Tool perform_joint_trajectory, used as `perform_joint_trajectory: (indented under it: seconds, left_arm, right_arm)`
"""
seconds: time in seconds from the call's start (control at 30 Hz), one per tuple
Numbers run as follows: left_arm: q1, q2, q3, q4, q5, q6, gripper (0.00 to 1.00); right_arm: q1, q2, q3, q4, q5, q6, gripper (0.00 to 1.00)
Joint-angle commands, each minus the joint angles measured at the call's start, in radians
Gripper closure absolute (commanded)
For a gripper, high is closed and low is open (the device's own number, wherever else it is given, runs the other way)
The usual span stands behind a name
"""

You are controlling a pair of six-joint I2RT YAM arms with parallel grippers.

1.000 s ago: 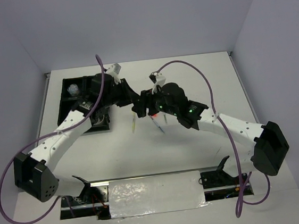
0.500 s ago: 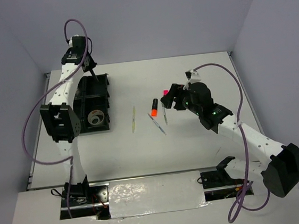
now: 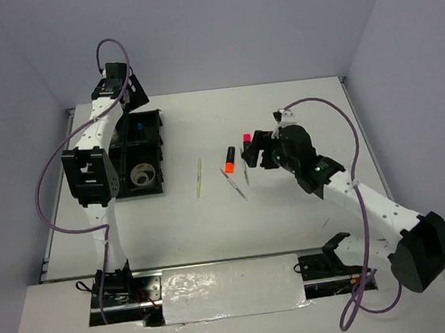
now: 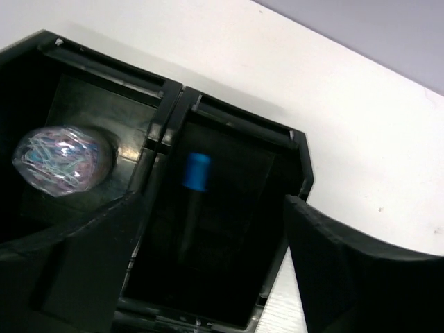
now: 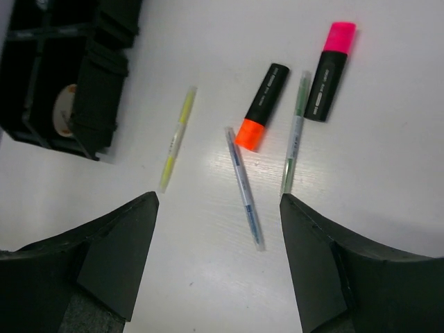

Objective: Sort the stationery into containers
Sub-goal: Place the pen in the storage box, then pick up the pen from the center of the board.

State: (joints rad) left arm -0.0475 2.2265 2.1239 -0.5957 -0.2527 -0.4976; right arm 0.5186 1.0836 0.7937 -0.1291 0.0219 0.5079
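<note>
Pale grey walls (image 3: 216,32) close in a white table (image 3: 292,223) on three sides. The black tray (image 4: 166,125) lies directly beneath the left gripper (image 4: 208,277), whose fingers stand wide apart and hold nothing. Between them, in a far compartment, lies the blue-capped highlighter (image 4: 195,182). The neighbouring compartment, off the gripper's left finger, holds a shiny round piece (image 4: 62,159). A tape roll (image 3: 141,176) sits in a near compartment. The right gripper (image 5: 218,270) also has its fingers spread and empty. Ahead of it on the table lie the pink-capped highlighter (image 5: 331,69), the orange-capped highlighter (image 5: 262,105), a green pen (image 5: 294,135), a blue pen (image 5: 243,186) and a yellow pen (image 5: 175,137).
</note>
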Motion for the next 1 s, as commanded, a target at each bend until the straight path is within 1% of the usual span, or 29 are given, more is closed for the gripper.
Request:
perform_joint_trajectory:
  seconds: [0.0, 0.03, 0.07, 0.1, 0.13, 0.17, 0.2, 0.23, 0.27, 0.3, 0.33, 0.37, 0.4, 0.47, 0.5, 0.57, 0.6, 0.7, 0.8, 0.83, 0.97]
  left_arm:
    - [0.001, -0.019, 0.005, 0.030, 0.026, -0.013, 0.01]
    - [0.001, -0.019, 0.030, 0.016, 0.032, -0.016, 0.01]
    - [0.003, -0.022, 0.037, -0.008, 0.039, -0.018, 0.01]
    - [0.003, -0.042, 0.044, -0.019, 0.055, -0.018, 0.01]
    - [0.003, -0.054, 0.054, -0.038, 0.056, -0.025, 0.01]
    - [0.003, -0.073, 0.054, -0.077, 0.059, -0.032, 0.01]
    - [0.003, -0.129, 0.047, -0.090, 0.070, -0.038, 0.01]
    - [0.001, -0.172, -0.009, -0.095, 0.081, -0.051, 0.01]
    - [0.001, -0.217, -0.059, -0.093, 0.095, -0.056, 0.01]
    - [0.001, -0.325, -0.112, -0.072, 0.108, -0.064, 0.01]
    - [0.001, -0.388, -0.248, -0.047, 0.142, -0.073, 0.01]
    - [0.001, -0.510, -0.330, -0.012, 0.164, -0.073, 0.01]
    - [0.000, -0.566, -0.489, 0.085, 0.180, -0.075, 0.01]
    - [-0.005, -0.675, -0.596, 0.148, 0.216, -0.085, 0.01]
    - [-0.008, -0.689, -0.634, 0.142, 0.227, -0.088, 0.01]
    - [-0.017, -0.712, -0.653, 0.113, 0.269, -0.082, 0.01]
    - [-0.023, -0.720, -0.691, 0.117, 0.279, -0.078, 0.01]
    - [-0.064, -0.761, -0.760, 0.132, 0.261, -0.073, 0.01]
    - [-0.095, -0.788, -0.798, 0.142, 0.257, -0.079, 0.01]
    - [-0.100, -0.800, -0.805, 0.151, 0.218, -0.082, 0.01]
    - [-0.104, -0.821, -0.815, 0.157, 0.225, -0.084, 0.01]
  right_arm:
    - [-0.012, 0.106, 0.085, -0.041, 0.030, -0.028, 0.21]
    - [-0.018, 0.205, 0.114, -0.065, 0.048, -0.026, 0.21]
    - [-0.032, 0.263, 0.186, -0.123, 0.053, -0.025, 0.21]
    - [-0.040, 0.315, 0.223, -0.147, 0.055, -0.028, 0.22]
    - [-0.045, 0.419, 0.258, -0.170, 0.064, -0.031, 0.23]
    - [-0.054, 0.468, 0.329, -0.213, 0.076, -0.032, 0.24]
    - [-0.055, 0.511, 0.364, -0.230, 0.087, -0.034, 0.25]
    - [-0.060, 0.594, 0.396, -0.263, 0.111, -0.035, 0.26]
    - [-0.066, 0.630, 0.456, -0.276, 0.119, -0.037, 0.29]
    - [-0.069, 0.663, 0.485, -0.286, 0.130, -0.035, 0.30]
    - [-0.072, 0.717, 0.525, -0.302, 0.151, -0.031, 0.33]
    - [-0.083, 0.739, 0.542, -0.303, 0.156, -0.029, 0.34]
    - [-0.089, 0.755, 0.558, -0.303, 0.159, -0.026, 0.35]
    - [-0.095, 0.803, 0.607, -0.313, 0.197, -0.025, 0.38]
    - [-0.103, 0.821, 0.631, -0.325, 0.208, -0.026, 0.38]
    - [-0.112, 0.886, 0.706, -0.368, 0.204, -0.034, 0.39]
    - [-0.115, 0.926, 0.729, -0.379, 0.202, -0.043, 0.40]
    - [-0.117, 0.985, 0.803, -0.421, 0.202, -0.049, 0.42]
    - [-0.120, 1.019, 0.825, -0.435, 0.196, -0.046, 0.43]
    - [-0.121, 1.026, 0.834, -0.440, 0.196, -0.045, 0.45]
    - [-0.126, 1.038, 0.837, -0.440, 0.201, -0.046, 0.49]
